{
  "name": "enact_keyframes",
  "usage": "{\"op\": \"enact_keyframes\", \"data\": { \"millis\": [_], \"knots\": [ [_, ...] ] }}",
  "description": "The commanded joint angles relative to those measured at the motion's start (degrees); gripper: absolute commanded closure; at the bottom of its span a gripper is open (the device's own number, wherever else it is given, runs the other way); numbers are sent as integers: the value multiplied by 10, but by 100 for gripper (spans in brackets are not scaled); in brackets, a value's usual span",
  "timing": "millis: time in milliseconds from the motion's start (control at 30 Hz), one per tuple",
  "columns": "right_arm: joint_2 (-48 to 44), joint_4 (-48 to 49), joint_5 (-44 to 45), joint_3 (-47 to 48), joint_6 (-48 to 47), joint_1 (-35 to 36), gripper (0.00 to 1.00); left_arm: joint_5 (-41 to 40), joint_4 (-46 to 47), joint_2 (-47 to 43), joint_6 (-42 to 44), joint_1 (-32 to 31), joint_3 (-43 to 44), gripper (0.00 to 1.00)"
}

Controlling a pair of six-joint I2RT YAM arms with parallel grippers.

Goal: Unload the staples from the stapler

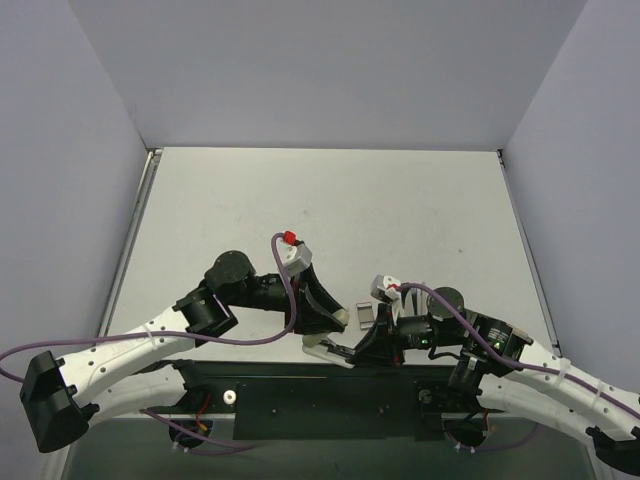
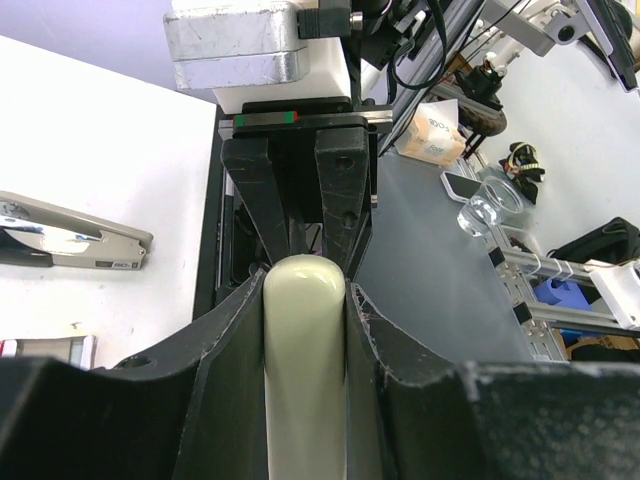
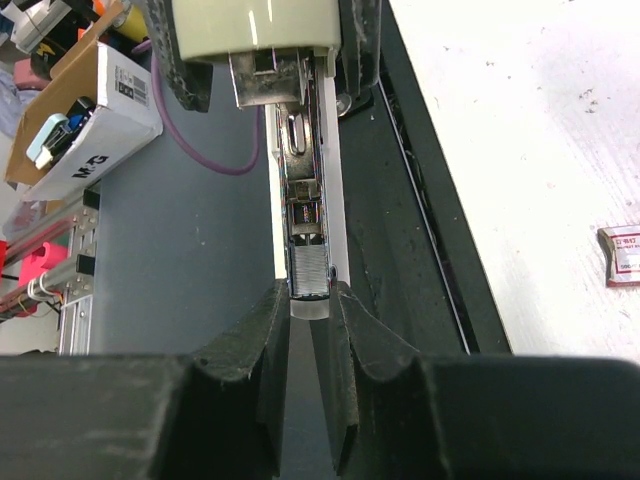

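The left arm [image 1: 150, 345] is brought in from the lower left and bent at the elbow, its wrist turned towards the middle; the right arm [image 1: 540, 365] is laid low from the lower right and reaches leftward; the two grippers are set nose to nose above the near edge of the table [image 1: 330, 210].

The left gripper [image 2: 305, 292] is clamped on a cream bar [image 2: 305, 380], which is pinched on both flanks by the black fingers [image 2: 235, 340]; the right gripper [image 3: 308, 298] is closed on the near end of the stapler [image 3: 303, 200], which is held off the table between the two grippers.

The stapler is seen as a narrow silver-grey metal channel, open on top, with a slot and small parts inside and a finely ribbed block lodged just ahead of the fingertips; its far end is met by a bright metal head under the cream bar; whether bar and channel are one piece cannot be told.

The bar is smooth, glossy and round-nosed; the fingers are matt black with rough, chipped edges.

A grey and chrome stapler-like tool [image 2: 70, 240] is laid flat on the white table; a small red-printed packet [image 3: 622, 255] lies flat there too.
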Motion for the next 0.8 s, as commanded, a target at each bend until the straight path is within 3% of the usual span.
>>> {"op": "enact_keyframes", "data": {
  "millis": [0, 433, 633, 767],
  "knots": [
    [5, -10, 26, 7, 16, 7, 100, -13, 68, -13, 7, -1, 24, 100],
    [16, -79, 221, 105, 25, 8, 99, -89, -15, -4, 69, -2, 27, 100],
    [35, -103, 252, 156, 4, 8, 78, -130, -52, -9, 93, -2, 35, 100],
    [47, -121, 276, 188, -10, 8, 64, -200, -97, -8, 100, -2, 57, 100]
  ]
}}
